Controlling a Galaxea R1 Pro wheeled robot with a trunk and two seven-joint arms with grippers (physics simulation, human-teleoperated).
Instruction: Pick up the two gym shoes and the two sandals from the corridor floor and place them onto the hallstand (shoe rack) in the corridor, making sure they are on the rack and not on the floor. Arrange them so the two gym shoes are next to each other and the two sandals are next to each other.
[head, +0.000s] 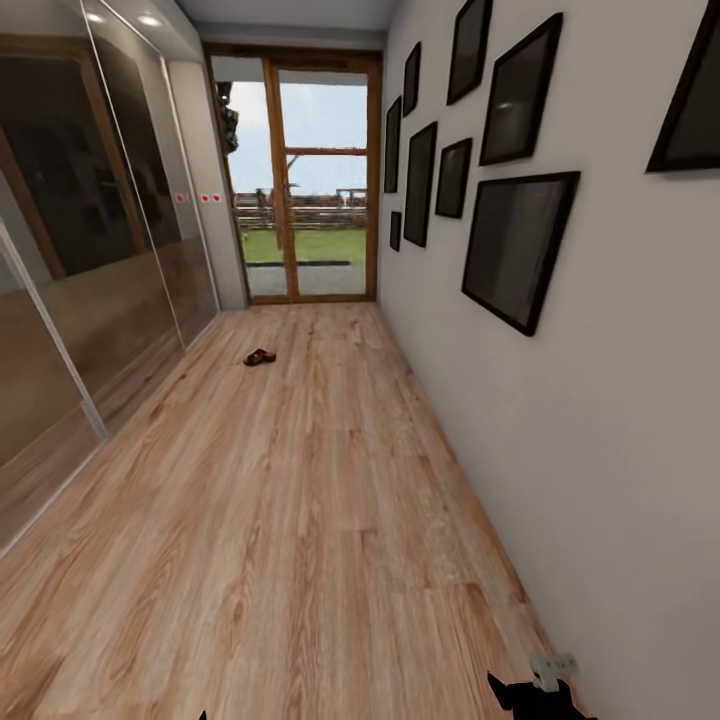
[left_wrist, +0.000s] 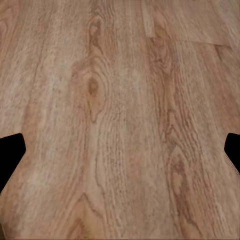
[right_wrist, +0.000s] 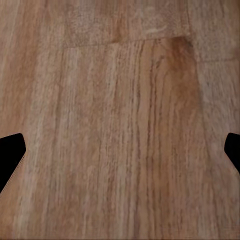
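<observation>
One dark reddish-brown sandal lies far down the corridor floor, left of centre, well ahead of me. The gym shoes, the second sandal and the hallstand are out of view. My left gripper hangs open over bare wood planks, its black fingertips at the picture's two sides with nothing between them. My right gripper is open in the same way above the floor, fingertips wide apart and empty. A black part of my right arm shows at the head view's lower edge.
A white wall with several black picture frames runs along the right. Mirrored sliding wardrobe doors line the left. A wood-framed glass door closes the far end, with grass and a fence outside.
</observation>
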